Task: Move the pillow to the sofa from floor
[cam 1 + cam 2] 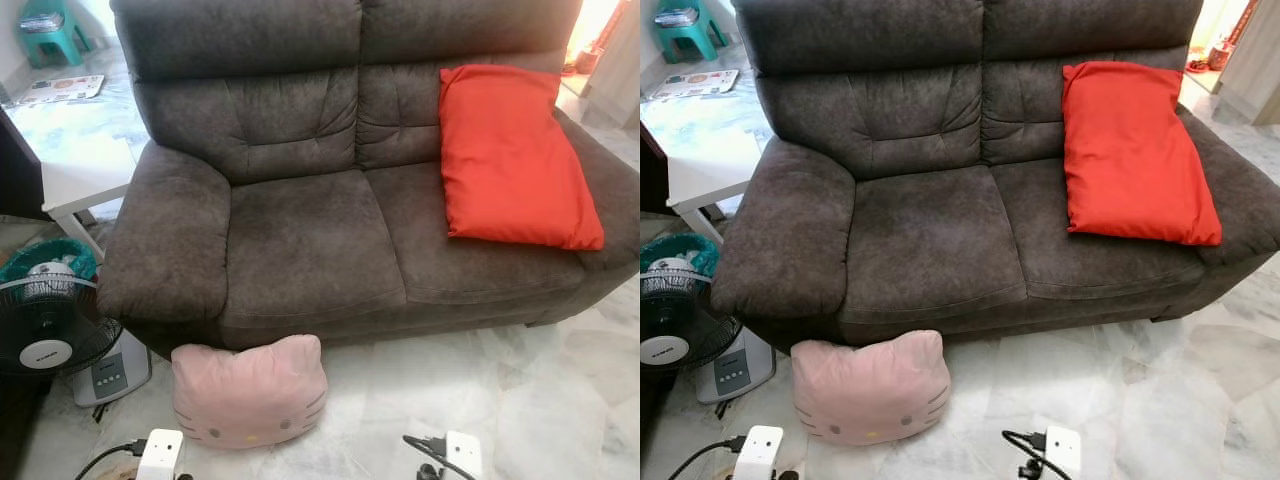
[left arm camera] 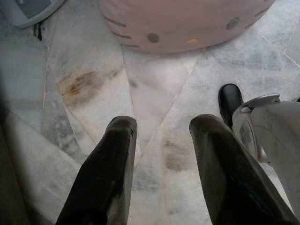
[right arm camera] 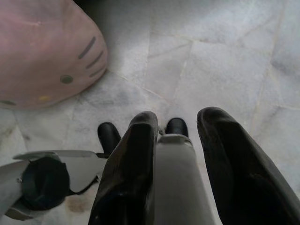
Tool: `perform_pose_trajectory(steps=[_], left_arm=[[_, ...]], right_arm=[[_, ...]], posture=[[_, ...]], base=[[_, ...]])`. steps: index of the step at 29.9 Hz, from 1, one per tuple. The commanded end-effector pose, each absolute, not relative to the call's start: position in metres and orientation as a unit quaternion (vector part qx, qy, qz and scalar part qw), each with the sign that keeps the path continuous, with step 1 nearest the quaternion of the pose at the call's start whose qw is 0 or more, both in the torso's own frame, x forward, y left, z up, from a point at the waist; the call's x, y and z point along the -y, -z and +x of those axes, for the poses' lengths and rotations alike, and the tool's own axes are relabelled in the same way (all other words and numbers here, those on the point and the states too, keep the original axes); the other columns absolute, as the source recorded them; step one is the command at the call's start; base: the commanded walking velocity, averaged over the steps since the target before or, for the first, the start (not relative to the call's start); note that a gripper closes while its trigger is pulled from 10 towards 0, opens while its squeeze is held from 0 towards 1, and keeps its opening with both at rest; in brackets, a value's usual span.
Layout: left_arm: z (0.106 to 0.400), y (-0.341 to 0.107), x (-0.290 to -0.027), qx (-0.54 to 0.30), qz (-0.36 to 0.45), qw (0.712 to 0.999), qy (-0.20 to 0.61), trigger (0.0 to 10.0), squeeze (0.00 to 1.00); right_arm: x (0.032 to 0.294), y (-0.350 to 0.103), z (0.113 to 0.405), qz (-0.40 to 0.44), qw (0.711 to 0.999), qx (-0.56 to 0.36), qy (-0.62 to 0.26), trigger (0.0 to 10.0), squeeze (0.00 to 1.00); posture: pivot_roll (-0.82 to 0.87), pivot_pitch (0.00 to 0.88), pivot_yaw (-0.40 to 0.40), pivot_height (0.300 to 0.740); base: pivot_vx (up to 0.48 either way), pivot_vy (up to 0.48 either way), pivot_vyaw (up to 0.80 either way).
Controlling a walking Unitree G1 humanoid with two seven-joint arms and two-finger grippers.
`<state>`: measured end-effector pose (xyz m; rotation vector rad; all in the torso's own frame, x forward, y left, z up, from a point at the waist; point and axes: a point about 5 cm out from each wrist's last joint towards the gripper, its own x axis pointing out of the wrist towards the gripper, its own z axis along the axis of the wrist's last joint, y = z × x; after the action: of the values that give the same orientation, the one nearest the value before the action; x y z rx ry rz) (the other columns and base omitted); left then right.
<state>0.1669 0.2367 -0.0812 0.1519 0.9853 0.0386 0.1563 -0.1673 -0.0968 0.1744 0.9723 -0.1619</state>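
Both grippers, left (image 2: 161, 136) and right (image 3: 178, 129), hang open and empty; close them on opposite sides of the pillow (image 1: 248, 390), then lift it to the sofa (image 1: 310, 240).

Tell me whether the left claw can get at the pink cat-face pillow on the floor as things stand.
Probably yes. The pink cat-face pillow lies on the marble floor against the sofa's front, and the open left claw points at it with bare tiles between.
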Motion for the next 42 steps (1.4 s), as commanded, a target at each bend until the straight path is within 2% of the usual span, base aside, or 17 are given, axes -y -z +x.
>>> perform_pose_trajectory(steps=[1,8,12,19,22,28,33,36,40,42], left_arm=[[0.162,0.083,-0.238,-0.479,0.075,0.874,-0.018,10.0,0.0],[0.162,0.083,-0.238,-0.479,0.074,0.875,-0.017,10.0,0.0],[0.162,0.083,-0.239,-0.48,0.077,0.874,-0.016,10.0,0.0],[0.161,0.083,-0.239,-0.48,0.077,0.874,-0.017,10.0,0.0],[0.161,0.083,-0.239,-0.479,0.077,0.874,-0.017,10.0,0.0],[0.161,0.083,-0.239,-0.478,0.076,0.875,-0.017,10.0,0.0],[0.162,0.083,-0.239,-0.476,0.074,0.876,-0.02,10.0,0.0],[0.162,0.083,-0.239,-0.476,0.074,0.876,-0.02,10.0,0.0],[0.162,0.082,-0.239,-0.474,0.072,0.877,-0.025,10.0,0.0],[0.162,0.083,-0.239,-0.474,0.071,0.877,-0.026,10.0,0.0]], right_arm=[[0.164,0.097,0.157,0.084,0.875,-0.471,0.078,10.0,0.0],[0.153,0.099,0.154,0.084,0.874,-0.473,0.073,10.0,0.0],[0.154,0.105,0.133,0.083,0.871,-0.479,0.073,10.0,0.0],[0.195,0.108,0.106,0.078,0.866,-0.486,0.089,10.0,0.0],[0.207,0.107,0.105,0.077,0.866,-0.486,0.095,10.0,0.0],[0.225,0.101,0.118,0.075,0.867,-0.481,0.102,10.0,0.0],[0.221,0.097,0.133,0.077,0.87,-0.477,0.1,10.0,0.0],[0.212,0.096,0.143,0.078,0.872,-0.475,0.095,10.0,0.0],[0.184,0.093,0.163,0.082,0.875,-0.471,0.08,10.0,0.0],[0.18,0.092,0.168,0.082,0.876,-0.469,0.077,10.0,0.0]], posture=[[0.07,0.062,0.047,0.74],[0.08,0.054,0.048,0.74],[0.07,0.047,0.048,0.74],[0.07,0.038,0.051,0.74],[0.07,0.037,0.051,0.74],[0.07,0.04,0.051,0.74],[0.07,0.044,0.051,0.74],[0.07,0.046,0.05,0.74],[0.08,0.047,0.049,0.74],[0.08,0.047,0.049,0.74]], base=[[0.0,0.0,0.0],[0.0,0.0,0.0],[0.0,0.0,0.0],[0.0,0.0,0.0],[0.0,0.0,0.0],[0.0,0.0,0.0],[0.0,0.0,0.0],[0.0,0.0,0.0],[0.0,0.0,0.0],[0.0,0.0,0.0]])
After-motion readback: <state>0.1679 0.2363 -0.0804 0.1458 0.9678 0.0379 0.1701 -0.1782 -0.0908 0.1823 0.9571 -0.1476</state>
